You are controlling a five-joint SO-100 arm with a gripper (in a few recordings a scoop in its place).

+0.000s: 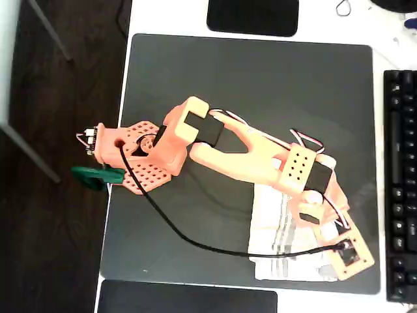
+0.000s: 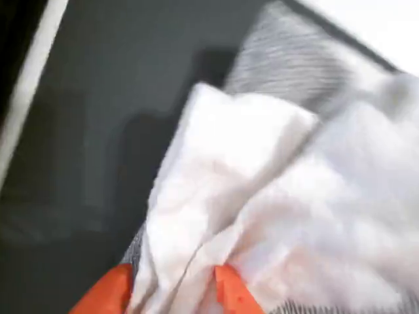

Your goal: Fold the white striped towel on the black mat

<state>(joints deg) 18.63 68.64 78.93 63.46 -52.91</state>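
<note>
- Overhead view: the white striped towel (image 1: 280, 225) lies rumpled on the black mat (image 1: 260, 98), near the mat's lower right corner. The orange arm (image 1: 247, 153) reaches across the mat over the towel. A black keyboard (image 1: 401, 182) sits along the surface's right edge.
- Wrist view: the pincer (image 2: 171, 292) is part open around a bunched fold of the towel (image 2: 262, 209), the cloth not yet pinched between its orange fingertips (image 2: 105, 296), above the mat (image 2: 118, 98).

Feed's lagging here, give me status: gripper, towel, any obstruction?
Gripper part open at towel, no fold lifted yet. Towel sits at mat corner nearest the keyboard. Cable trails across the mat.
</note>
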